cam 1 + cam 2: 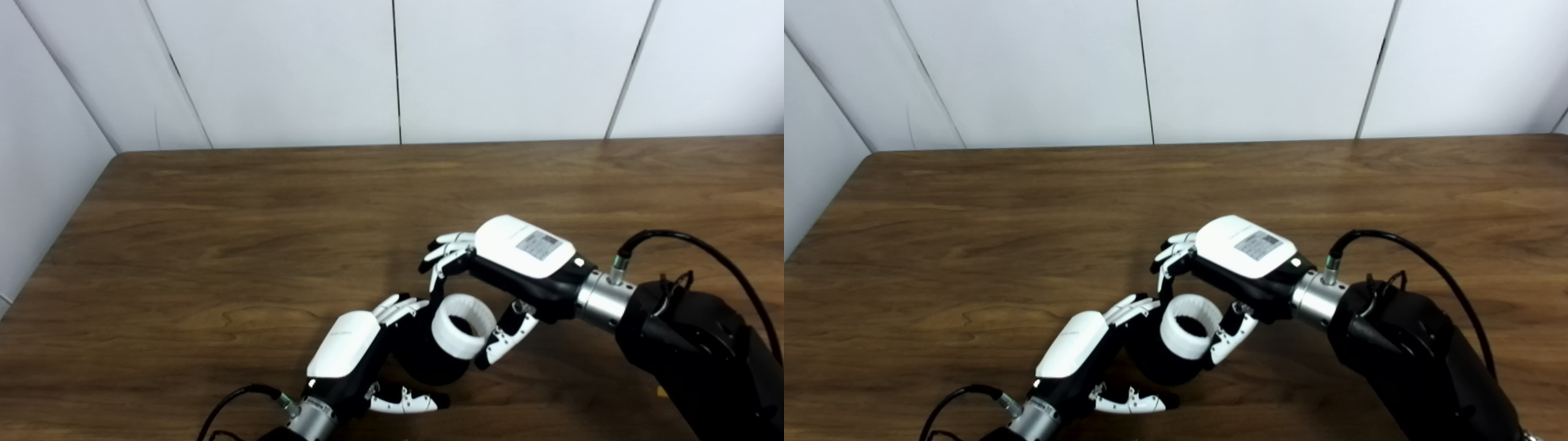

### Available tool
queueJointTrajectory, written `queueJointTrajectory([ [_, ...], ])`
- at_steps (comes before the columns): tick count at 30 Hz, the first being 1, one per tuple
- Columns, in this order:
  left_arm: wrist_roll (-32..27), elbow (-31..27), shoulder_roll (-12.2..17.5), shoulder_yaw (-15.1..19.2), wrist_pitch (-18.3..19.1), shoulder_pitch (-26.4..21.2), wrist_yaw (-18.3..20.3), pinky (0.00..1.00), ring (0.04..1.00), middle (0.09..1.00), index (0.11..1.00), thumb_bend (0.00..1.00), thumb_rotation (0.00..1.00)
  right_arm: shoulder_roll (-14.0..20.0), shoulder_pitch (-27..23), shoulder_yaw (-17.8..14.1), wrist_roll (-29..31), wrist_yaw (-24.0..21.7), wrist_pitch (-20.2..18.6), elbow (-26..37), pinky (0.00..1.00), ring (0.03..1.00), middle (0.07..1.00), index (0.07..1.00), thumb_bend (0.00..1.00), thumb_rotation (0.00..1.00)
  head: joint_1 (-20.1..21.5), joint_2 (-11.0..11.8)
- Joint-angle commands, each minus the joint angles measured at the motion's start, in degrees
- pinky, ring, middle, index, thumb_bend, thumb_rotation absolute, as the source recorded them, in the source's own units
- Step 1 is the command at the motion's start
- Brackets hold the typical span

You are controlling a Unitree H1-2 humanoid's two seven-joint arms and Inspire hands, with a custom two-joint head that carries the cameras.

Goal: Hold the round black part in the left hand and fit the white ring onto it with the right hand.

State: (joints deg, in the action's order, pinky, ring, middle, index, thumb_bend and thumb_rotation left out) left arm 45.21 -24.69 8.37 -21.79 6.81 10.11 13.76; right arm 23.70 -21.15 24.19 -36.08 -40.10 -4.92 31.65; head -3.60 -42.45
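The round black part (425, 361) is held by my left hand (355, 352), fingers behind it and thumb below, low over the wooden table (245, 214). The white ring (462, 326) is held over the part's upper right end. My right hand (502, 269) is around the ring, fingers curled at its upper left edge and thumb against its lower right side. In the right eye view the same ring (1189, 334) is held over the black part (1160, 361) between my left hand (1078, 352) and right hand (1228, 263).
White wall panels (392, 67) stand behind the table's far edge and along its left side. A black cable (704, 245) loops over my right forearm.
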Motion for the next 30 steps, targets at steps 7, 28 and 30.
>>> queueJointTrajectory([
  [7,0.7,1.0,-0.2,-1.0,2.2,0.1,2.3,0.85,0.959,0.901,0.85,0.85,0.32,-1.6,-3.0,0.6,-1.0,-0.2,3.3,-0.5,0.77,0.871,0.792,0.494,0.52,0.15,-0.1,0.1],
  [28,-0.8,1.2,-0.1,-1.6,1.9,0.5,1.2,0.86,0.959,0.91,0.865,0.85,0.33,-5.2,-4.3,1.3,-3.1,0.5,4.7,-5.4,0.77,0.884,0.803,0.494,0.52,0.15,-0.6,0.0],
  [30,-0.6,1.0,-0.1,-1.6,2.1,0.4,1.4,0.86,0.956,0.911,0.866,0.85,0.33,-5.3,-4.3,1.4,-3.0,0.4,4.8,-5.5,0.76,0.882,0.802,0.494,0.52,0.15,-0.6,-0.1],
])
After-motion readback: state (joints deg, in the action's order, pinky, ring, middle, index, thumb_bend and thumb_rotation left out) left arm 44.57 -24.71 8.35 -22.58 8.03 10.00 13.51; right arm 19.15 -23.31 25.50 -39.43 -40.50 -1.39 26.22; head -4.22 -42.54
